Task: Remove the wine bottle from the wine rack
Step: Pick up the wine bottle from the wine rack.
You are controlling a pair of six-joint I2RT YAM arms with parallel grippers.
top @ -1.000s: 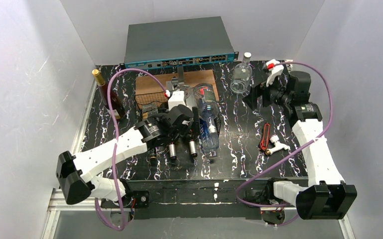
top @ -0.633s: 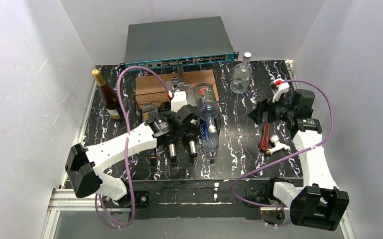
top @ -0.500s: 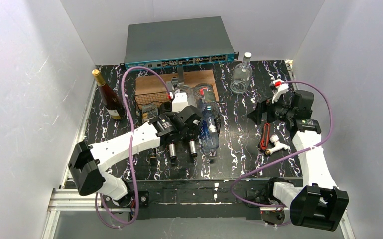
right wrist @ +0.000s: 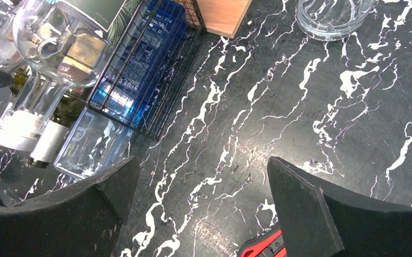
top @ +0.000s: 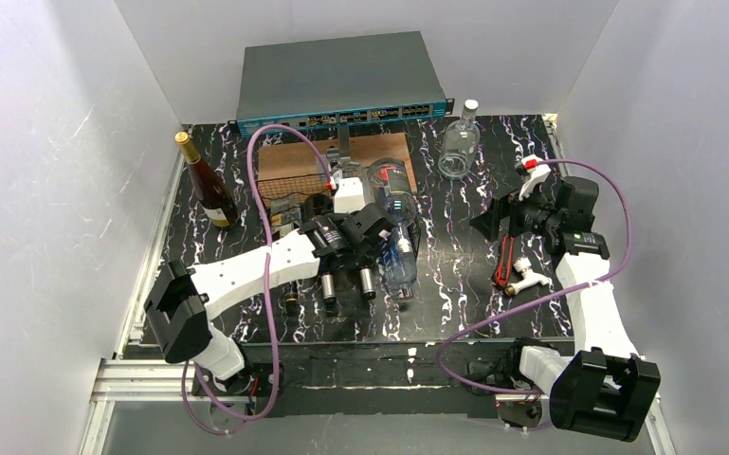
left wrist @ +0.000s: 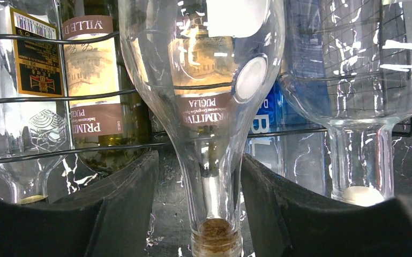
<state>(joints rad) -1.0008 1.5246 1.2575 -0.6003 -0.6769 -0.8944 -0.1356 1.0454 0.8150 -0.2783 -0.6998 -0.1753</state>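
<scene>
Left jaws apart astride wine bottle (left wrist: 201, 64) neck (on wine rack (top: 292, 186)), right jaws apart

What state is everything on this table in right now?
Rack, holding bottles lying down.
Corked bottle, lying in the rack.
Left end effector, open astride its neck, gaps both sides.
Right end effector, open, empty.
Brown bottle, upright, off the rack.
Capped bottle, upright, off the rack.
Red tool, lying flat.
</scene>
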